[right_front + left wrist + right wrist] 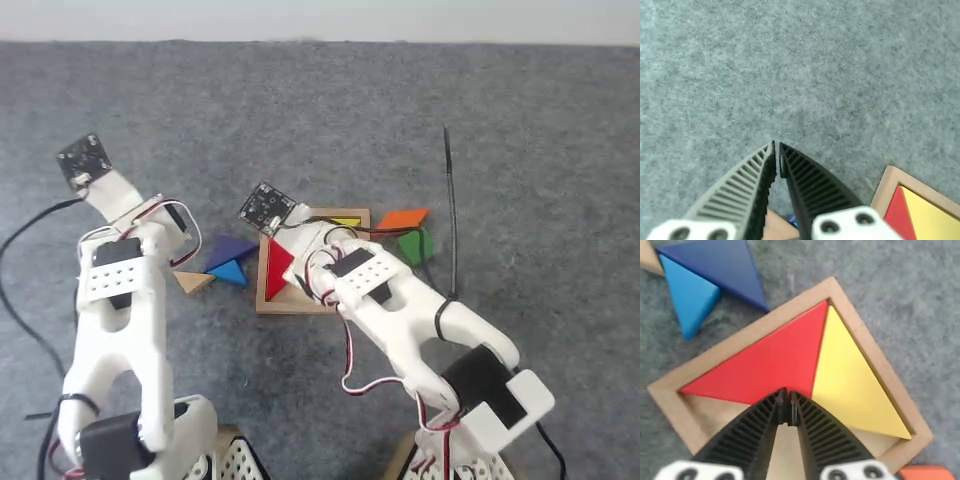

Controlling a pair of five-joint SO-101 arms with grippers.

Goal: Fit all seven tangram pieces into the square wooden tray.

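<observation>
Wooden square tray (pixel 874 360) holds red triangle (pixel 765 362), yellow triangle (pixel 850 380); left pincer (pixel 776 146), right pincer (pixel 786 392) closed.

Carpet (pixel 300 120) beyond the tray (pixel 262 296) lies open; loose pieces (pixel 232 250) flank its sides.

Soft, even light is falling from overhead, keeping grey carpet (pixel 330 110) & tray (pixel 867 350) bright. Left arm (pixel 115 310) & right arm (pixel 400 320) are casting only faint, diffuse shadows close beside themselves.
</observation>
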